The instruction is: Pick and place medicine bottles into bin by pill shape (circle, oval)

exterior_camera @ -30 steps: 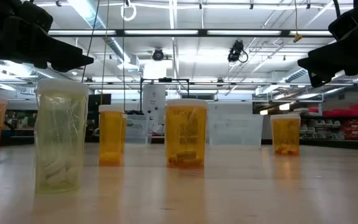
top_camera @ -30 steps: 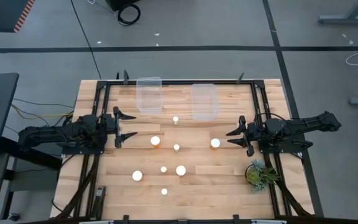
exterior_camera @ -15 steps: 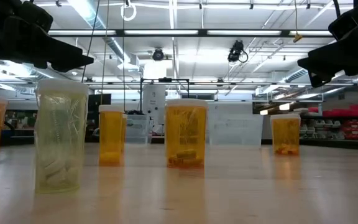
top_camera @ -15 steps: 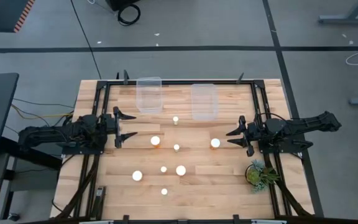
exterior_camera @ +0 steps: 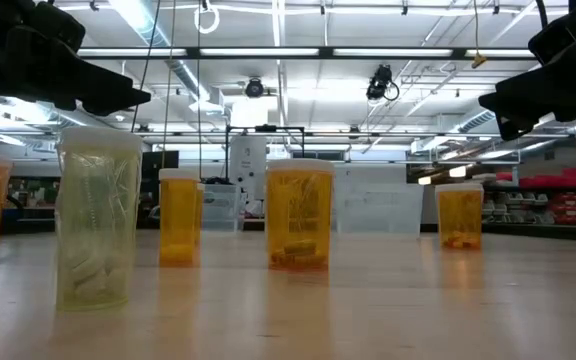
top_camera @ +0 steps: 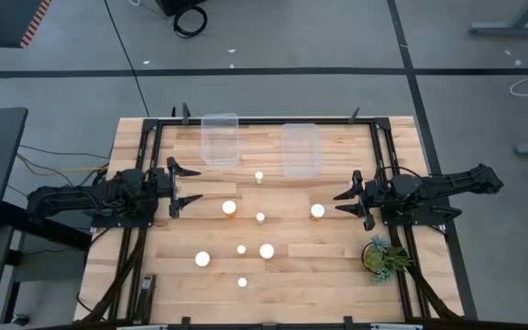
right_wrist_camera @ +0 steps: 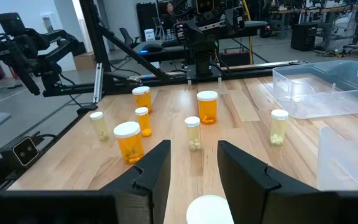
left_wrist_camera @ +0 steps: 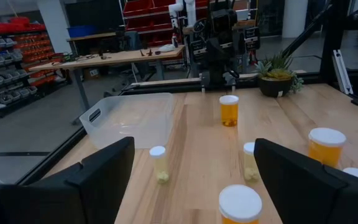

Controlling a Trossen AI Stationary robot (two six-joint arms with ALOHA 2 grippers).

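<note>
Several amber pill bottles with white caps stand upright on their bases on the wooden table (top_camera: pixel 337 275), for instance one bottle (top_camera: pixel 229 207), another (top_camera: pixel 317 211) and a third (top_camera: pixel 258 176). My left gripper (top_camera: pixel 191 186) is open and empty at the table's left side, level with the bottle nearest it, whose cap shows in the left wrist view (left_wrist_camera: pixel 240 202). My right gripper (top_camera: pixel 339 203) is open and empty at the right side. A bottle's white cap (right_wrist_camera: pixel 210 210) shows low between its fingers, just ahead of them. Both grippers hang above the bottles in the low view.
Two clear plastic bins (top_camera: pixel 219 139) (top_camera: pixel 302 148) stand side by side at the table's far edge. A small green potted plant (top_camera: pixel 381 257) sits at the near right, close to my right arm. Black frame rails run along the table's left and right sides.
</note>
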